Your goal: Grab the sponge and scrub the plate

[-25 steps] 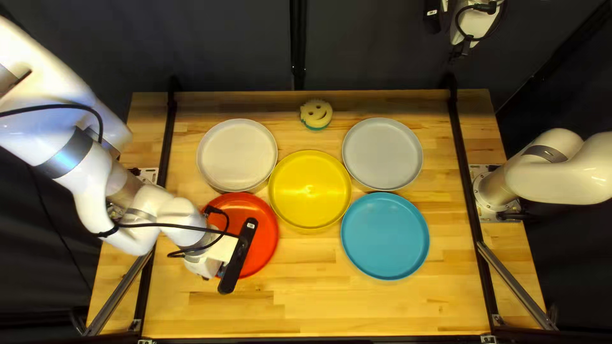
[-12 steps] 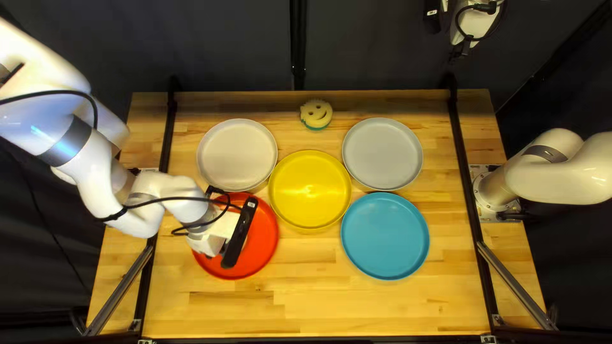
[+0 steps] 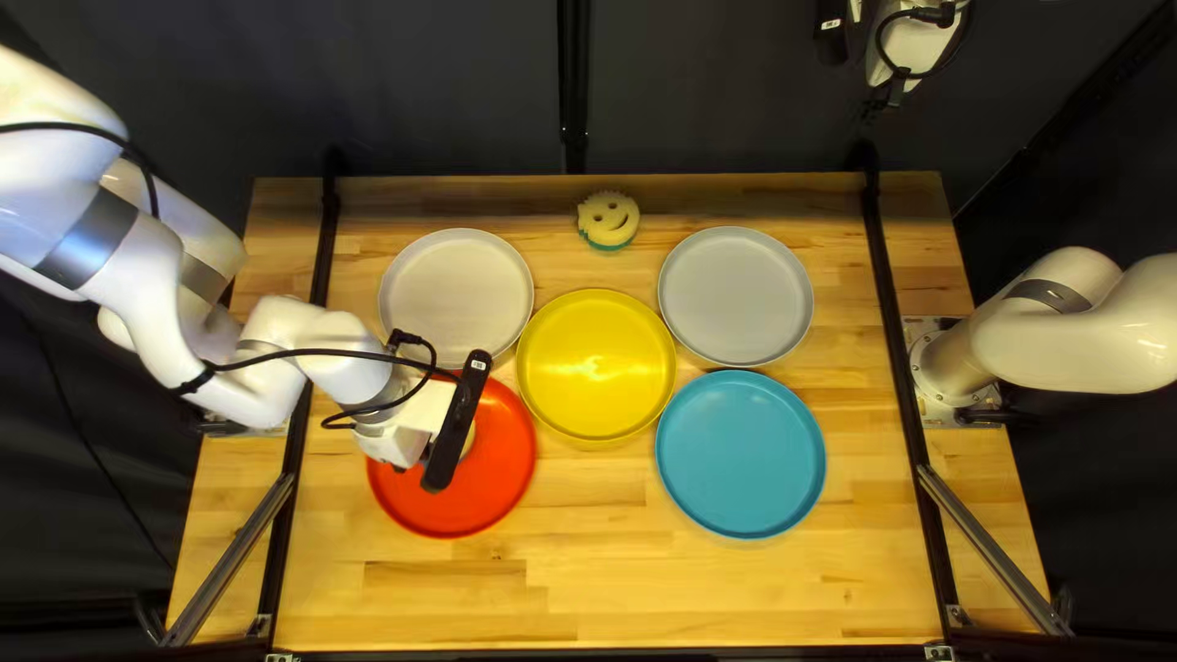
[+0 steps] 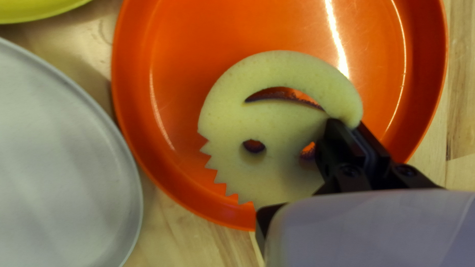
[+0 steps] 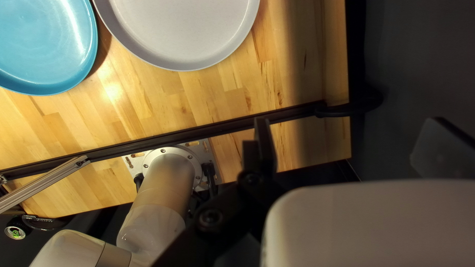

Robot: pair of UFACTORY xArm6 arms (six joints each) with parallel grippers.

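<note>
My left gripper point(image 3: 456, 423), its fingertips hidden from above, is over the red plate point(image 3: 491, 490) at the table's left. In the left wrist view, my left gripper point(image 4: 346, 128) pinches the edge of a pale yellow smiling-face sponge point(image 4: 277, 118). That sponge lies flat over the orange-red plate point(image 4: 198, 34); whether it touches is unclear. From above, a sliver of the sponge point(image 3: 470, 440) shows beside the gripper. My right gripper point(image 3: 872, 92) hangs beyond the table's far edge; in its wrist view the right gripper point(image 5: 349, 131) is open and holds nothing.
A white plate point(image 3: 456, 288), yellow plate point(image 3: 595, 368), grey plate point(image 3: 736, 294) and blue plate point(image 3: 741, 454) surround the table's middle. Another smiling sponge point(image 3: 608, 218) stands near the far edge. Dark rails point(image 3: 893, 319) run along both sides.
My left gripper has moved toward the table's far edge over the red plate, and a bit of sponge has come into view beside it. The right arm and the plates are unmoved.
</note>
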